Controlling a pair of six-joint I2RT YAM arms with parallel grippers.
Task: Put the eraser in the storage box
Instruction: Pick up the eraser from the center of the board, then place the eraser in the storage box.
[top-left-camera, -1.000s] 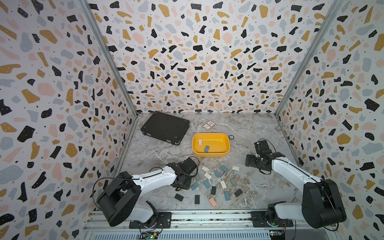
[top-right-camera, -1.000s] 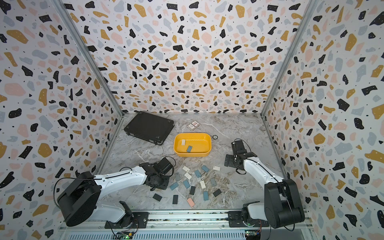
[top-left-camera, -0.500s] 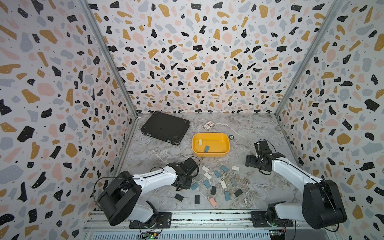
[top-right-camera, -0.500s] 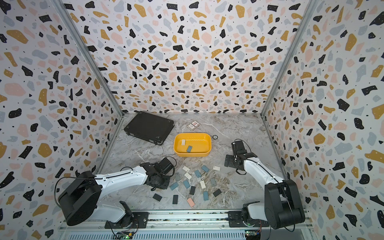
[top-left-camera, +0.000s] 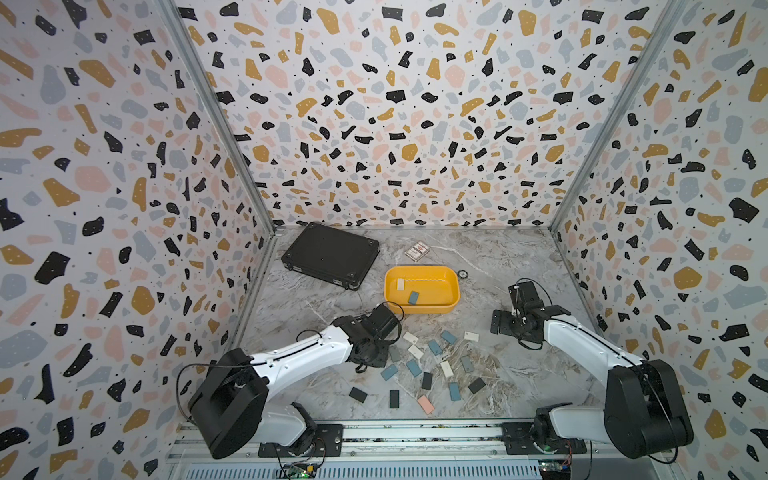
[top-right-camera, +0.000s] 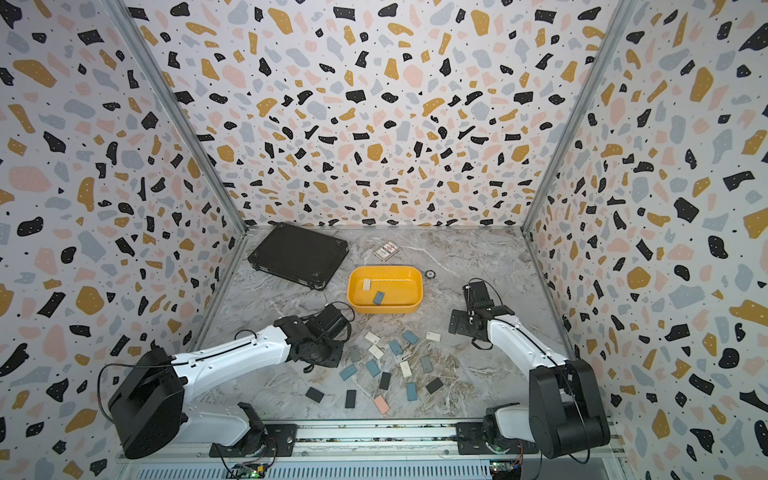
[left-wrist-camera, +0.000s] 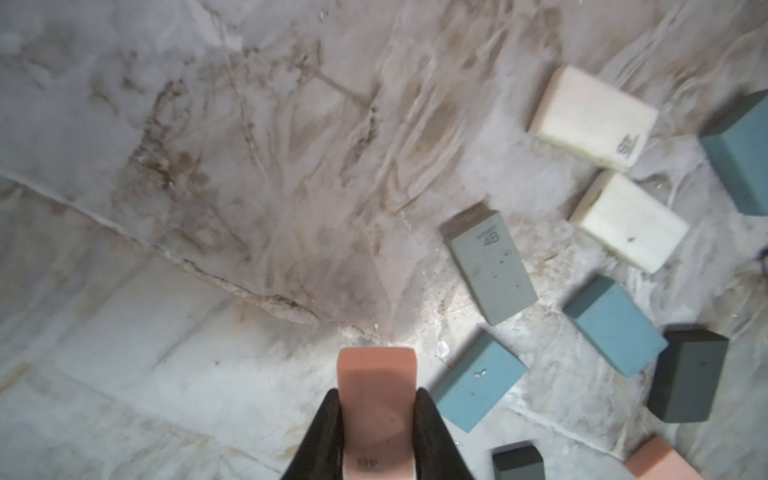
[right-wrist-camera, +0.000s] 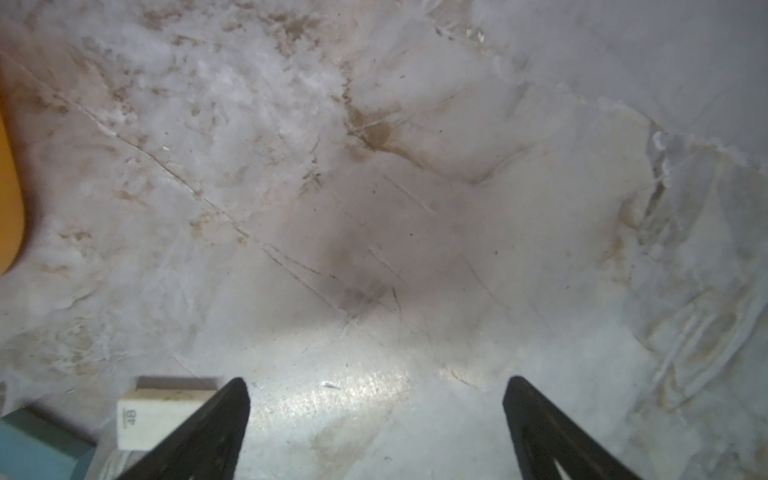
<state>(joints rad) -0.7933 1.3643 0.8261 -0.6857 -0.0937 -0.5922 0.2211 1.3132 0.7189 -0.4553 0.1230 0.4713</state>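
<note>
**Nineteen erasers, one tray**

Sixteen erasers (top-left-camera: 413, 368) lie loose on the worktop (top-left-camera: 519, 257), two more in the single yellow tray (top-left-camera: 422, 308), one pink eraser (left-wrist-camera: 376, 386) in the left gripper (left-wrist-camera: 376, 395). One black case (top-left-camera: 330, 254), one card pack (top-left-camera: 417, 251).

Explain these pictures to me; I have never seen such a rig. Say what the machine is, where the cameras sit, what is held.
Two white robot arms, left and right, work at a marble-patterned table. The top views look down from above; each wrist view looks along one arm's gripper. On the table lie a flat black case, a shallow yellow plastic tray holding a white eraser and a blue eraser, and loose erasers. The left gripper is shut on a pink rectangular eraser; the right gripper is open, empty.
</note>
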